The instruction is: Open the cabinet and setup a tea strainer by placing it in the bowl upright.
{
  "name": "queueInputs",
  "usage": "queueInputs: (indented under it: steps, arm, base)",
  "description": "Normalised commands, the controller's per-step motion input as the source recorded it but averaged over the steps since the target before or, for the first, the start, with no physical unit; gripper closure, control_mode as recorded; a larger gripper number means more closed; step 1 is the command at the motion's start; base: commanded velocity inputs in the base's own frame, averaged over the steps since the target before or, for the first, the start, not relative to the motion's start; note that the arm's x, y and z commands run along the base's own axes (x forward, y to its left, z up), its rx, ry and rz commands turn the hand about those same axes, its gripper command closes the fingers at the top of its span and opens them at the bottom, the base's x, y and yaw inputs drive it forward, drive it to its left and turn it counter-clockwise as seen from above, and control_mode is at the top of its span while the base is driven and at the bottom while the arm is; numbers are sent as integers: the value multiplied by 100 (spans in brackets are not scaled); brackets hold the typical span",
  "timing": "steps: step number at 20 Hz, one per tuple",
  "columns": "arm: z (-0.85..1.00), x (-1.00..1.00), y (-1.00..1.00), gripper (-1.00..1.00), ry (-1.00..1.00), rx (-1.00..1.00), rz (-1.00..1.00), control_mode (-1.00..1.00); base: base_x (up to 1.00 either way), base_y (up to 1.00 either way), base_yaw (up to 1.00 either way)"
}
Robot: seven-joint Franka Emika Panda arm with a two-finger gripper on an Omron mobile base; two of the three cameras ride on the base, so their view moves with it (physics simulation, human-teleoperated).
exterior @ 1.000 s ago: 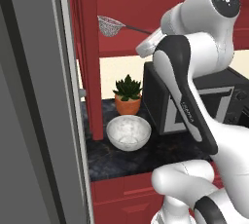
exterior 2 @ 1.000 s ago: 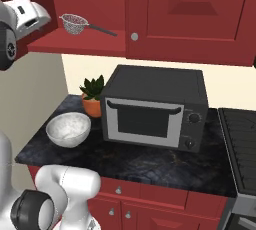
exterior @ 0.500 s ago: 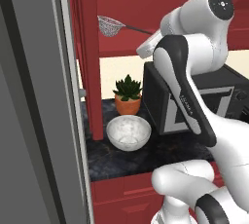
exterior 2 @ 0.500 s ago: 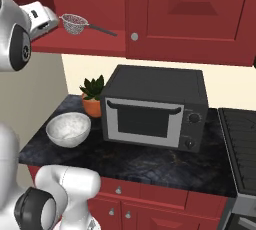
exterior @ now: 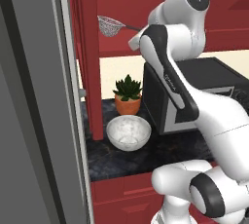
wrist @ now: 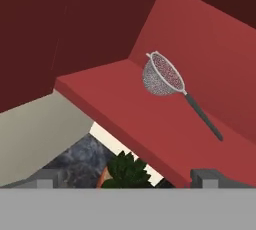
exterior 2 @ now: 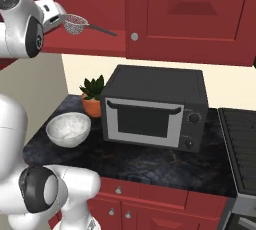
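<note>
The cabinet (exterior 2: 95, 4) stands open, its red shelf just ahead of the gripper (wrist: 127, 176). Far below the gripper the marbled bowl (exterior: 128, 132) sits on the dark counter (exterior 2: 145, 161). The tea strainer (wrist: 162, 76) lies on the shelf just beyond the wide-open, empty jaws, its handle running off to one side.

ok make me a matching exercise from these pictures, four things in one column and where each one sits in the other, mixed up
Things:
1. small silver wire-mesh tea strainer
2. round white-grey marbled bowl
3. green succulent in an orange terracotta pot
4. dark grey toaster oven

Places:
A. on the dark counter, right of the plant, under the closed red cabinet door
B. on the red shelf of the open cabinet
C. at the back of the counter, behind the bowl
D. on the counter near its front edge, in front of the plant

Pairs: 1-B, 2-D, 3-C, 4-A
</note>
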Motion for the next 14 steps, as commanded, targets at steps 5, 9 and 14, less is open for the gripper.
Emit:
queueInputs:
  steps: [5, 9, 14]
  arm:
    - [-11, 50, 3, -100, 3, -7, -2, -100]
    - [-1, 45, 1, -100, 9, -3, -5, -100]
    - [0, 43, 4, -100, 9, -1, -5, -100]
  base:
    - [0, 0, 0]
    - [0, 0, 0]
    - [0, 0, 0]
